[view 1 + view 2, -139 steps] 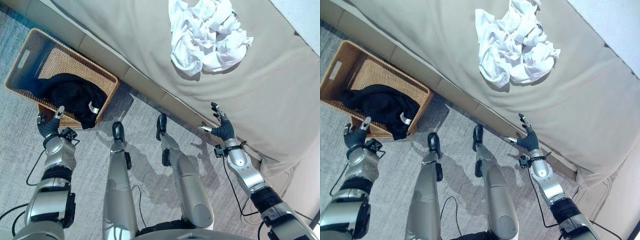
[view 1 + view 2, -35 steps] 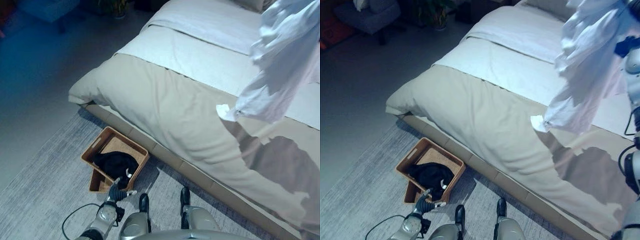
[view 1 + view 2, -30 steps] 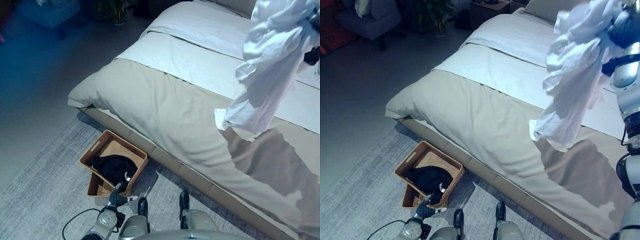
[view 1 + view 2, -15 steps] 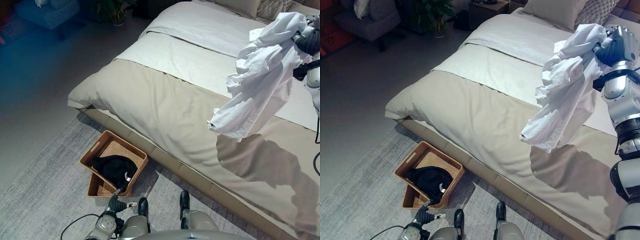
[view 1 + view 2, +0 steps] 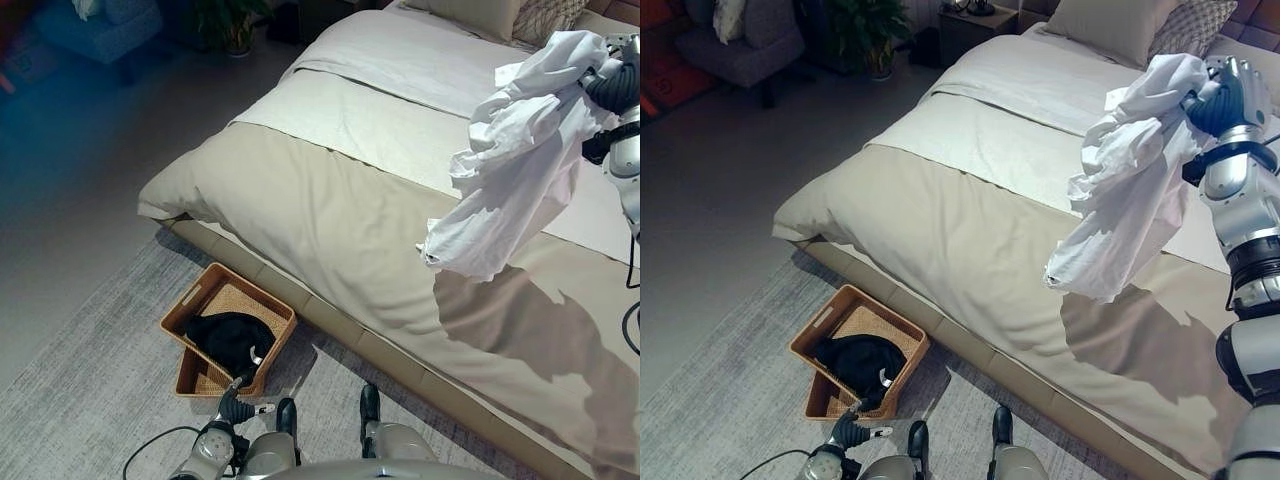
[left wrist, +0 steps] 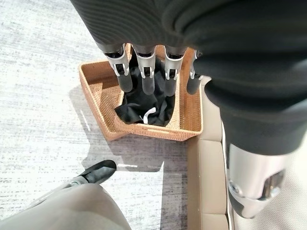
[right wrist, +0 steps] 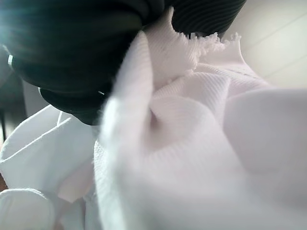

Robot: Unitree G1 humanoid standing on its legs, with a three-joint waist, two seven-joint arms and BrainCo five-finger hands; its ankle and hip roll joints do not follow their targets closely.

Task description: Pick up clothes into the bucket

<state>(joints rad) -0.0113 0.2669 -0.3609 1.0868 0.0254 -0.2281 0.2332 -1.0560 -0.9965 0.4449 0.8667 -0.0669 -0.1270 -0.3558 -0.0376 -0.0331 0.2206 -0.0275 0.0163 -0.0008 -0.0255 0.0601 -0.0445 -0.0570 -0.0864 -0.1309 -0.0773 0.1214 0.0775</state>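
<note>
Left eye view to right wrist view: white garment held high, basket on the floor

Left eye view: you see the right hand (image 5: 618, 82) raised at the far right, above the bed (image 5: 330, 200), with a white garment (image 5: 520, 160) bunched in its grip and hanging down clear of the covers. Down on the grey rug (image 5: 90, 380), the woven basket (image 5: 215, 300) sits just beside the bed's base, and a black garment (image 5: 232, 338) lies inside it. Your left hand (image 5: 232, 408) shows low in the frame, near the basket's closest corner.

Right eye view: you get the same scene, with the right hand (image 5: 1225, 95) closed round the top of the white garment (image 5: 1130, 180), which drapes below it and casts a shadow on the tan cover. The basket (image 5: 840, 325) stays well apart from that garment, down by the left hand (image 5: 848, 430).

Left wrist view: your left hand's fingers (image 6: 146, 79) hang straight and relaxed, holding nothing, above the basket (image 6: 187, 129). The black garment (image 6: 144, 105) is heaped in the basket's middle, with a small white tag on it.

Right wrist view: you look straight onto the white garment (image 7: 192, 158), pressed close under the dark ribbed cover (image 7: 72, 48). The fingers themselves are hidden here by the cloth.
</note>
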